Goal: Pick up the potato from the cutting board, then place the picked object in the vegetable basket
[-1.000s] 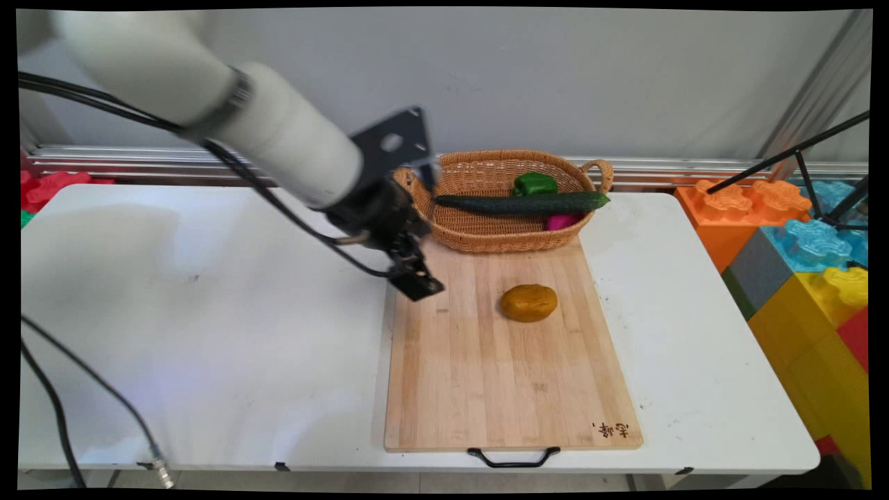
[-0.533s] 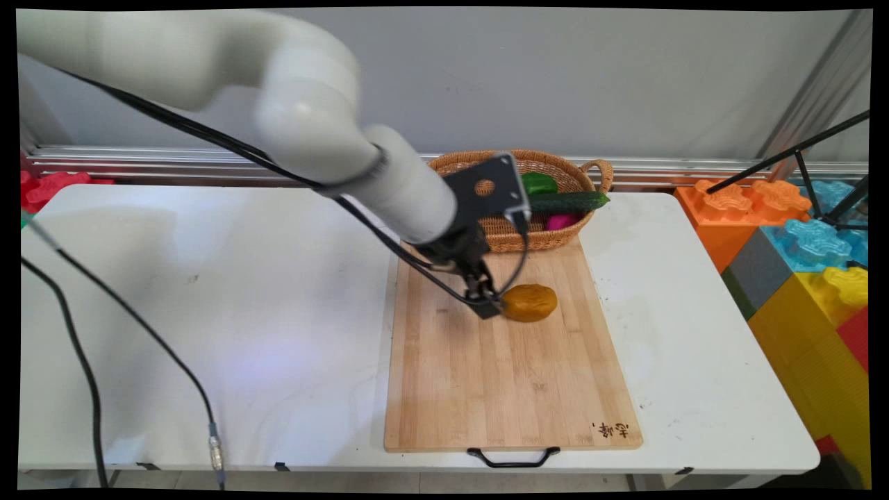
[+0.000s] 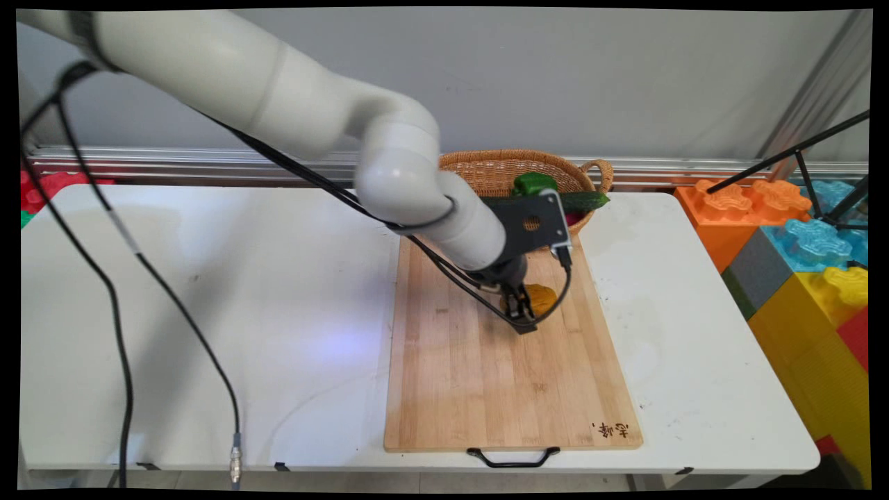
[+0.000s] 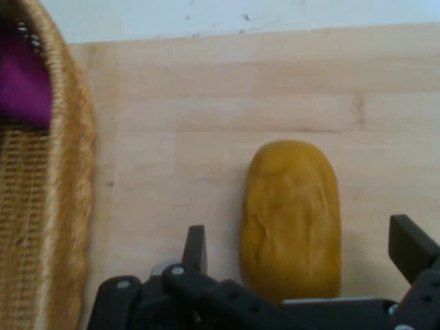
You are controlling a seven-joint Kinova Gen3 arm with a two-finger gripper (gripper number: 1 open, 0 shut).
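Observation:
A brown potato (image 3: 544,298) (image 4: 291,216) lies on the far half of a bamboo cutting board (image 3: 486,375). My gripper (image 3: 524,310) (image 4: 302,247) hangs right over it and stands open. In the hand view one finger (image 4: 196,242) shows on each side of the potato, and the potato lies lengthwise between them. In the main view the hand hides most of the potato. The wicker basket (image 3: 496,173) (image 4: 65,206) sits just beyond the board, close to the gripper.
The basket holds a cucumber (image 3: 590,201), a green pepper (image 3: 533,183) and a magenta thing (image 4: 24,89). Big coloured toy blocks (image 3: 799,243) and a black tripod leg (image 3: 799,149) stand past the table's right edge. Black cables (image 3: 118,278) hang over the table's left part.
The arm has swung right from the board's left edge and come down over the potato. The potato, first beside the gripper, now sits between the fingers.

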